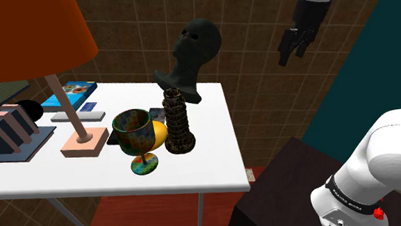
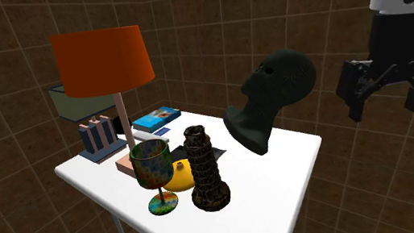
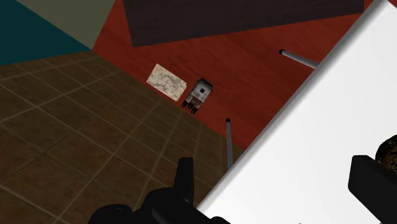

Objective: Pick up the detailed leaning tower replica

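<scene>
Nothing grasped yet. My hand (image 1: pixel 293 42) hangs high, beyond table (image 1: pixel 215 167) edge, fingers apart, empty. Tower replica (image 1: pixel 179 122) stands mid-table, just beside goblet (image 1: pixel 139 139), near dark head bust (image 1: pixel 193 50). I judge approach, descent, grip and lift all left.

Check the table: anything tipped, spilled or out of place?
The dark head bust is tipped back. The tower replica stands on its base on the white table, its lean looking built in; the goblet and lamp are upright. The gripper hangs open, clear of them.
</scene>
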`<state>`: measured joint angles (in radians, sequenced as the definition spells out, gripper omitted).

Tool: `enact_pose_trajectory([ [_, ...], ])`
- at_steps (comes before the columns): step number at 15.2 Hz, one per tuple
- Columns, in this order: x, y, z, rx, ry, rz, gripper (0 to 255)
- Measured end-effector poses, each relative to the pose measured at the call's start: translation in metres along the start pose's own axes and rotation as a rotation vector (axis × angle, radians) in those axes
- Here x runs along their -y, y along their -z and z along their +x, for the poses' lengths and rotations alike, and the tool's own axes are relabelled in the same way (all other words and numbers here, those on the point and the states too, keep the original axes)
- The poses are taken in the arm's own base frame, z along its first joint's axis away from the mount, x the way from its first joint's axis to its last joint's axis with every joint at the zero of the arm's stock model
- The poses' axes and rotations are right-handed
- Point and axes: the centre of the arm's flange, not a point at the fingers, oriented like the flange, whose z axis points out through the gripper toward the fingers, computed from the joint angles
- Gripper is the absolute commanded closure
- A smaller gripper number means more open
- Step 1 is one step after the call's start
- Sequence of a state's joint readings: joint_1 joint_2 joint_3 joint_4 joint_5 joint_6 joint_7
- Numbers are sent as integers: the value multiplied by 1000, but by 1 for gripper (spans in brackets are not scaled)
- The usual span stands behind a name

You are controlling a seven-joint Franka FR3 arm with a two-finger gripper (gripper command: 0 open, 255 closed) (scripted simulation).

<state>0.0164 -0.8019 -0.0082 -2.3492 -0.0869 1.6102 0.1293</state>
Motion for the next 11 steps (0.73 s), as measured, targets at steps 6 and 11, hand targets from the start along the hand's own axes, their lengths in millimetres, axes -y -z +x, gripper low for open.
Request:
enact_pose_trajectory([
  [6, 45, -7, 25, -1, 21, 4, 0],
  [11, 105, -16, 50, -2, 46, 10, 0],
])
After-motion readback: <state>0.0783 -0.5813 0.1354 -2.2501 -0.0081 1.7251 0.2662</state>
